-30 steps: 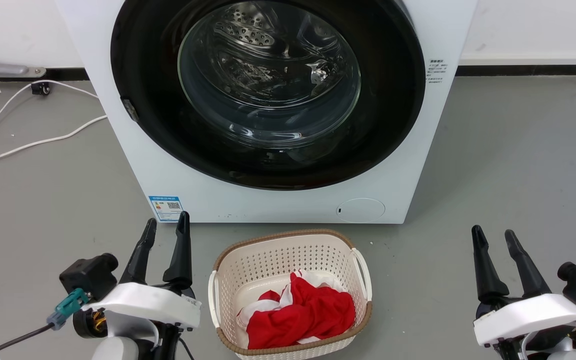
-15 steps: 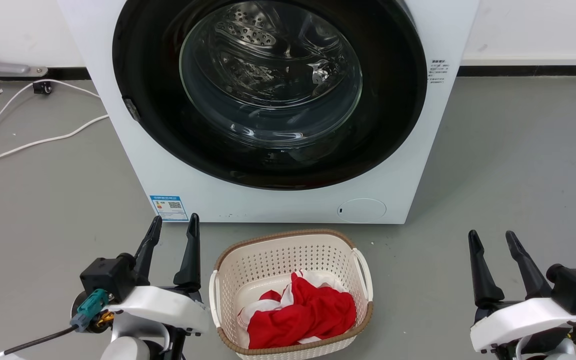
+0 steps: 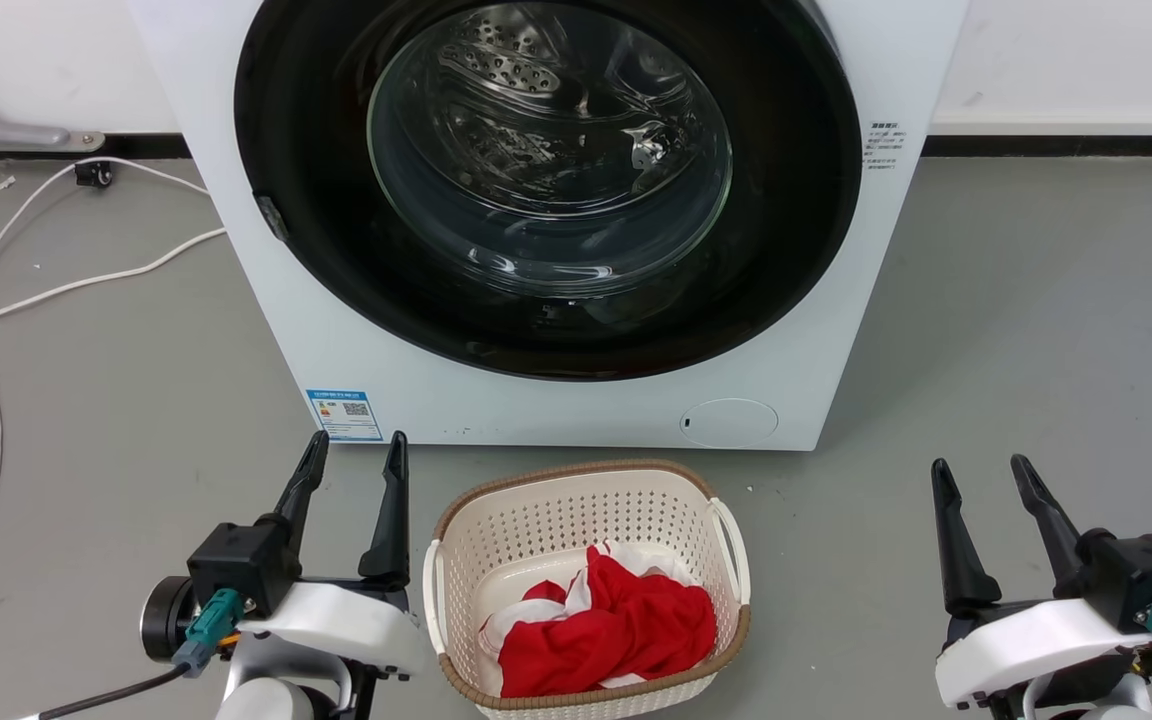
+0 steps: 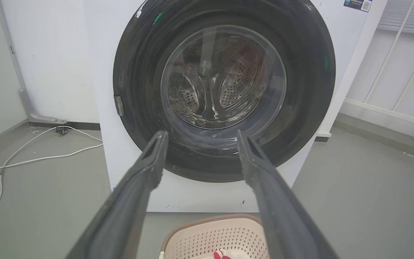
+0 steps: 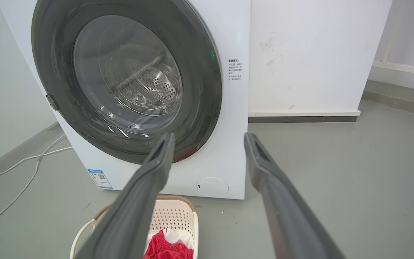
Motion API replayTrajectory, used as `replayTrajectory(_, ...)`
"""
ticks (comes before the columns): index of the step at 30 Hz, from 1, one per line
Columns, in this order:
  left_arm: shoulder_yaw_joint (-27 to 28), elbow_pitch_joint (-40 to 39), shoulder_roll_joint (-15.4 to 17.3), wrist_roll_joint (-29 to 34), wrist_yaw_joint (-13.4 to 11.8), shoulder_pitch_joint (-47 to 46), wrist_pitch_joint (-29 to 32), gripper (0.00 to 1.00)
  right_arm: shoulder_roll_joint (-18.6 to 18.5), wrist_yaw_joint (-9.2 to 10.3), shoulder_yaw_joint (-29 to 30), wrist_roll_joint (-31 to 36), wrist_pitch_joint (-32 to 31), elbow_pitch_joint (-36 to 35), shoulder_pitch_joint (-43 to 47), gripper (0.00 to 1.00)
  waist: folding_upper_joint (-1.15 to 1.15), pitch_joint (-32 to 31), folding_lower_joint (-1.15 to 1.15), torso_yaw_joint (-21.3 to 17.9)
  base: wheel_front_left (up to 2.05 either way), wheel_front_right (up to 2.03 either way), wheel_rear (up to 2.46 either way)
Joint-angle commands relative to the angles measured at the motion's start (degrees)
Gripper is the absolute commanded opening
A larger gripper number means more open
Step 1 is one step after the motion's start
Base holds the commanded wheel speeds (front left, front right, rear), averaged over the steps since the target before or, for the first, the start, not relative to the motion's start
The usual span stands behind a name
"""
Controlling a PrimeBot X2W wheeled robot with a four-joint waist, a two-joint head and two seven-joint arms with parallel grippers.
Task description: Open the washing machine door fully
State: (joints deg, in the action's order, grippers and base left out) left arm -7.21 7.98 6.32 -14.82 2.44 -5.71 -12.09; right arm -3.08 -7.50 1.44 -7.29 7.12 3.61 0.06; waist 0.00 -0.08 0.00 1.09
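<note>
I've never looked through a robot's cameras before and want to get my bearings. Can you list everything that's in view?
washing machine: one, white, straight ahead
washing machine door: one, glossy black around clear glass, closed on the machine's front
label: one, blue, low left on the machine's front
round flap: one, white, low right on the machine's front
basket: one, cream with a brown rim, on the grey floor before the machine
cloth: one bundle, red and white, inside the basket
cable: count unclear, white, on the floor left of the machine
left claw: one, dark fingers, open and empty, beside the basket's left
right claw: one, dark fingers, open and empty, far right of the basket
</note>
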Motion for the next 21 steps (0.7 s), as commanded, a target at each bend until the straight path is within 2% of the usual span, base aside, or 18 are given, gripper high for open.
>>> replayTrajectory(1,-0.1,-0.3,-0.1,0.9,-0.2,0.2,-0.4,1.00,0.2,0.02,0.0,1.3,0.6,-0.6,0.0,1.00,0.00,0.0,0.00,0.0,0.00,0.00,0.00)
replayTrajectory(21,0.9,0.4,-1.9,7.4,0.9,0.1,-2.5,1.00,0.3,0.02,-0.1,7.0,2.4,-0.4,0.4,1.00,0.00,0.0,0.00,0.0,0.00,0.00,0.00)
